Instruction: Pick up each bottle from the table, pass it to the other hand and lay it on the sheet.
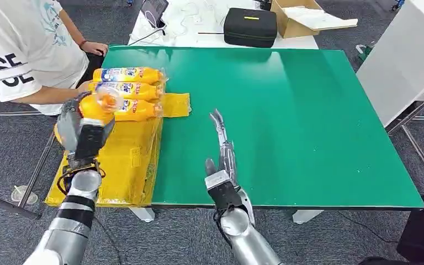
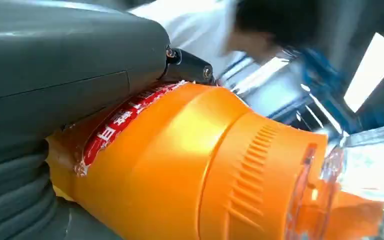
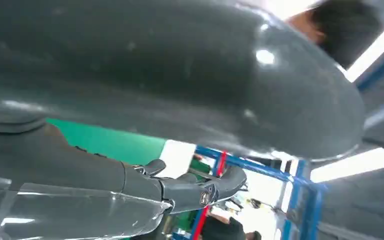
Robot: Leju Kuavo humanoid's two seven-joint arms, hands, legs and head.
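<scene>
My left hand [image 1: 86, 131] grips an orange bottle [image 1: 98, 105] with a clear cap, held over the yellow sheet [image 1: 127, 160] at the table's left edge. Up close, the held bottle [image 2: 190, 165] has a red label and ribbed shoulder, pressed against my left hand [image 2: 55, 75]. Three more orange bottles lie side by side on the sheet: one [image 1: 130, 74] farthest, one [image 1: 127, 89] in the middle, one [image 1: 138, 109] nearest. My right hand [image 1: 223, 154] hovers over the green table [image 1: 287, 121] with fingers stretched straight, holding nothing; its thumb and fingers [image 3: 190, 187] show apart.
A person in a white shirt [image 1: 27, 49] sits at the table's left, a hand [image 1: 95, 48] near the far corner. Behind the green table stand a black case [image 1: 249, 26], a cardboard box [image 1: 303, 16] and a tablet [image 1: 154, 11]. A white panel [image 1: 403, 61] stands right.
</scene>
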